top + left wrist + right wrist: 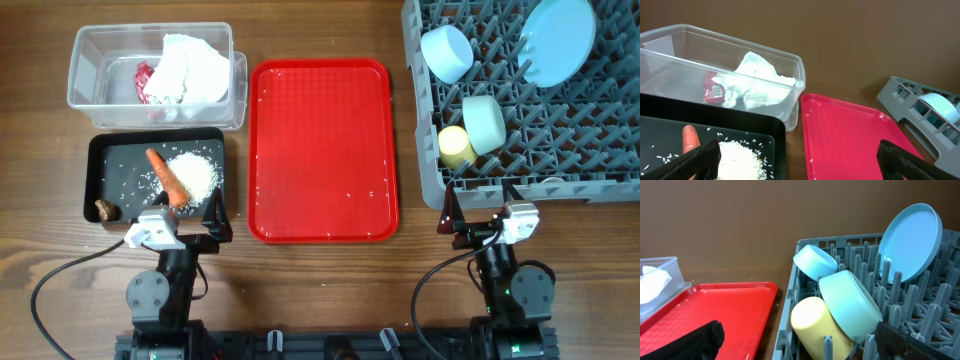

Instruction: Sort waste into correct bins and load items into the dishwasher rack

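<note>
The clear tub [85, 100] holds the crumpled white napkin [195, 65] and the red wrapper [145, 82]. The black tray [110, 150] holds the carrot [165, 175], a heap of rice [195, 172] and the brown lump [106, 209]. The grey dishwasher rack [560, 150] holds the light-blue plate [560, 38], light-blue bowl [447, 52], pale-green bowl [485, 122] and yellow cup [457, 147]. The spoon is out of view. My left gripper [183, 222] is open and empty at the black tray's near edge. My right gripper [483, 218] is open and empty just in front of the rack.
The flat red tray [320, 150] lies between the bins and the rack, with a few stray rice grains on it. Each arm's black cable curves out from its wrist.
</note>
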